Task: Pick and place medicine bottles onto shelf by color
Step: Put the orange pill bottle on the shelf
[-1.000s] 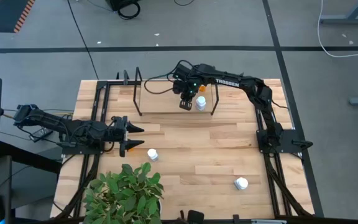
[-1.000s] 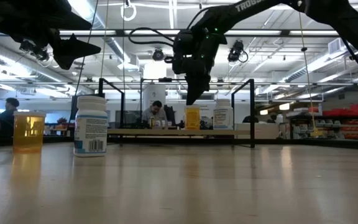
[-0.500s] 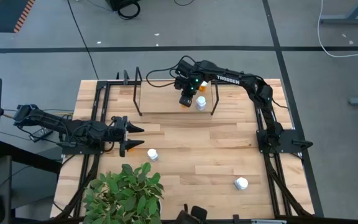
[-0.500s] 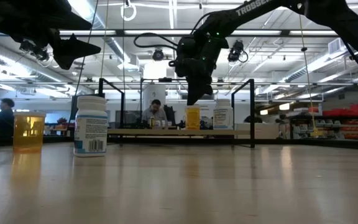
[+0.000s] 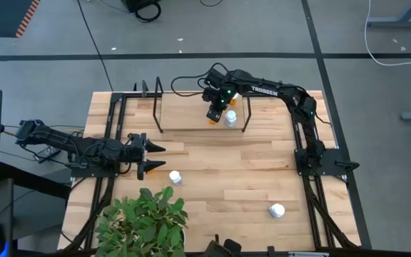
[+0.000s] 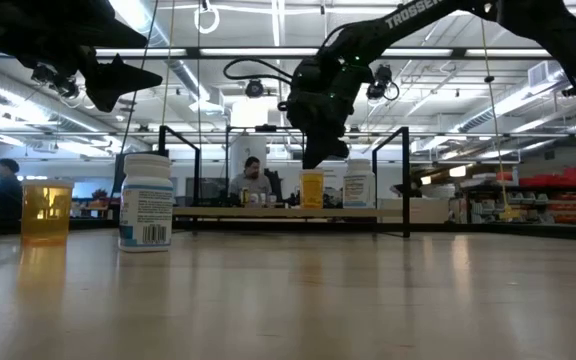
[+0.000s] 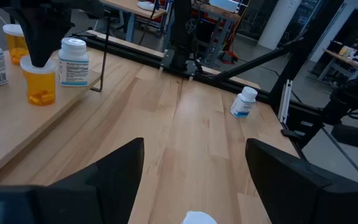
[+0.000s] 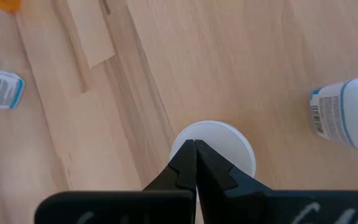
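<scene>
Wooden shelf (image 5: 191, 120) carries two orange bottles (image 6: 311, 189) and two white bottles (image 6: 358, 184); right hand (image 5: 213, 116), clenched empty, hovers above. Left hand (image 5: 153, 157) released over tabletop (image 5: 241, 178). Overhead alone shows potted plant (image 5: 145, 221).

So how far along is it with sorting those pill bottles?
Partly done. Two orange bottles and two white bottles stand on the shelf. The right gripper hangs shut and empty above an orange one. Two loose white bottles remain on the table, with the left gripper open beside one.
</scene>
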Action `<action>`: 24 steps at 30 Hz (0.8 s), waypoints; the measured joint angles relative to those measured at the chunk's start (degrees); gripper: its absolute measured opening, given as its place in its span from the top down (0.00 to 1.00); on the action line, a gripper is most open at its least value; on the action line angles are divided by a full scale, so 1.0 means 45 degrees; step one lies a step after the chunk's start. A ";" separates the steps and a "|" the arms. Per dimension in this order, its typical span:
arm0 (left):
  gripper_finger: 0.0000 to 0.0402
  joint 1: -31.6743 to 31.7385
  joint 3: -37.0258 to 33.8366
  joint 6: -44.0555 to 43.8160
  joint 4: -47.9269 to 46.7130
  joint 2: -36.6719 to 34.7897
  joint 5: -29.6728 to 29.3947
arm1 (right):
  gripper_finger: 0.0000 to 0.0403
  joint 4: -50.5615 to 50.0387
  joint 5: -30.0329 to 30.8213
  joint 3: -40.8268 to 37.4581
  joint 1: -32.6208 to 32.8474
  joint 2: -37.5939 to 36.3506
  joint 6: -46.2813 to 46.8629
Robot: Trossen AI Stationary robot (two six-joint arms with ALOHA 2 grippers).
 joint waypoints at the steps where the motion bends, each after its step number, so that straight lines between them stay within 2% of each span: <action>1: 0.29 0.0002 0.0002 0.0000 0.0000 -0.0002 -0.0002 | 0.99 0.0127 -0.0113 -0.0166 -0.0010 -0.0021 -0.0022; 24: 0.29 0.0000 0.0000 0.0005 0.0000 -0.0005 -0.0003 | 0.99 -0.0082 -0.0121 0.0379 0.0149 -0.0274 0.0001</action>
